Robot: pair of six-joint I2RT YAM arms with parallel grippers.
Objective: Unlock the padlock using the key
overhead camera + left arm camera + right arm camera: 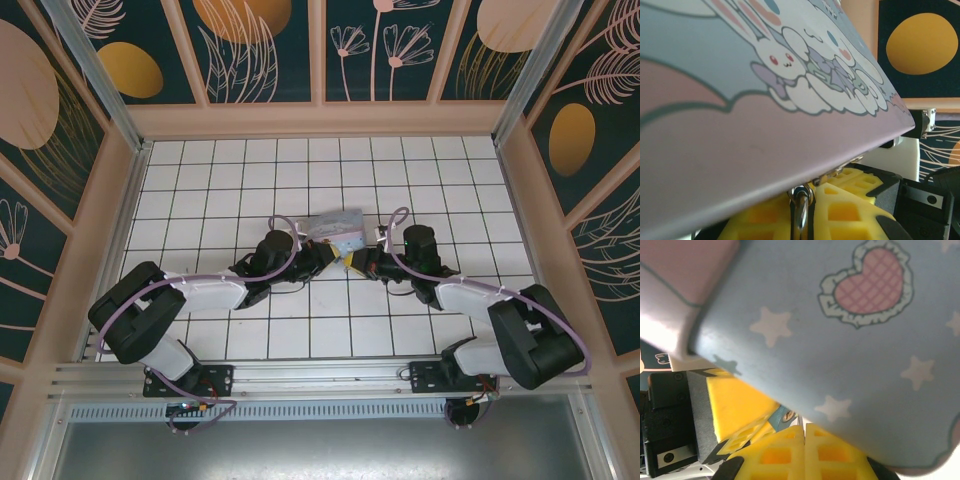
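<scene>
The two grippers meet tip to tip at the table's middle, just in front of a pale blue cartoon tin [335,228]. My left gripper [807,195] is shut on the padlock, whose metal shackle [801,200] stands between its yellow fingers. In the right wrist view the padlock's blue body [785,416] shows at the left gripper's fingers [740,405], keyhole face toward me. My right gripper [804,429] is shut on the key [800,420], a thin silvery sliver at its tips beside the padlock. From above, the left gripper [333,257] and right gripper [362,264] nearly touch.
The tin stands close behind both grippers and hides most of what lies beyond them. The white tiled floor [300,330] is walled by a wooden frame [320,120] on three sides. Both arms lie low over the tiles.
</scene>
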